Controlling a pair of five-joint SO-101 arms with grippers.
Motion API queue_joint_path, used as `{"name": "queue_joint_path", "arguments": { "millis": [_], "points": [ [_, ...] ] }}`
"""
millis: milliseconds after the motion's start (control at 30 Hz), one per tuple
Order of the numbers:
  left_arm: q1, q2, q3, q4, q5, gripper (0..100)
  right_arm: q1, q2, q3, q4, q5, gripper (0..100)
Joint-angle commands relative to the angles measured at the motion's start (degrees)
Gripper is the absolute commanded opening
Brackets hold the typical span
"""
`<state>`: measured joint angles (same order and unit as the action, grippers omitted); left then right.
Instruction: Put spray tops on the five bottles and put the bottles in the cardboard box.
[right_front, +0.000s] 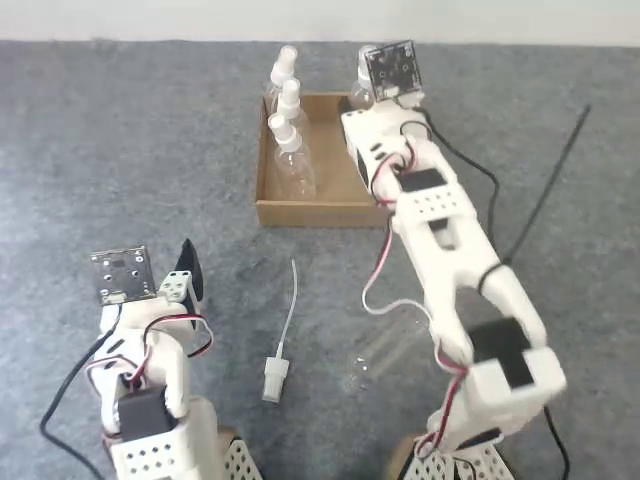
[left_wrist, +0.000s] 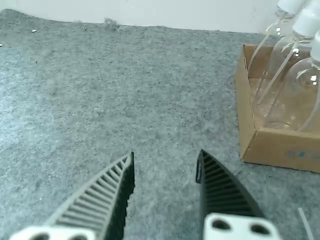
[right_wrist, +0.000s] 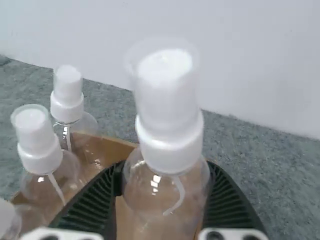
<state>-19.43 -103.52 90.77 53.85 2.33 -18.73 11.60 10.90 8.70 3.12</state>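
The right claw (right_wrist: 162, 200) pinches a capped bottle (right_wrist: 167, 125) over the cardboard box (right_front: 305, 213); the left claw (left_wrist: 165, 172), spread, sits well apart from it.

The bottle (right_wrist: 165, 197) was clear, glossy plastic, its spray top (right_wrist: 167, 130) smooth white plastic under a frosted cap. The cardboard box (right_front: 300, 213) looked matt brown. Rough, fuzzy grey cloth covered the table (right_front: 120, 130). At its seven o'clock, the left gripper (left_wrist: 166, 155) had ribbed, matt black plastic fingers (left_wrist: 107, 200).
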Motion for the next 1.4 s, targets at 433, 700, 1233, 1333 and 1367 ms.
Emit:
{"name": "queue_joint_path", "arguments": {
  "millis": [433,700,1233,1333,1367],
  "points": [
    [0.00,-1.05,-0.48,-0.09,0.62,19,0.48,11.56,-15.56,-1.10,-0.53,8.0],
    [-0.09,-1.05,-0.48,0.09,0.62,19,-0.57,11.38,-13.36,-0.84,-0.53,8.0],
    [-0.18,-0.97,-0.48,0.18,0.62,19,0.84,17.19,-13.45,-8.75,-0.44,8.0],
    [-0.18,-0.97,-0.48,0.26,0.62,19,0.84,17.80,-13.45,-8.66,-0.53,8.0],
    [-0.18,-0.97,-0.48,0.26,0.62,19,0.84,17.89,-13.36,-8.66,-0.53,8.0]
  ]
}}
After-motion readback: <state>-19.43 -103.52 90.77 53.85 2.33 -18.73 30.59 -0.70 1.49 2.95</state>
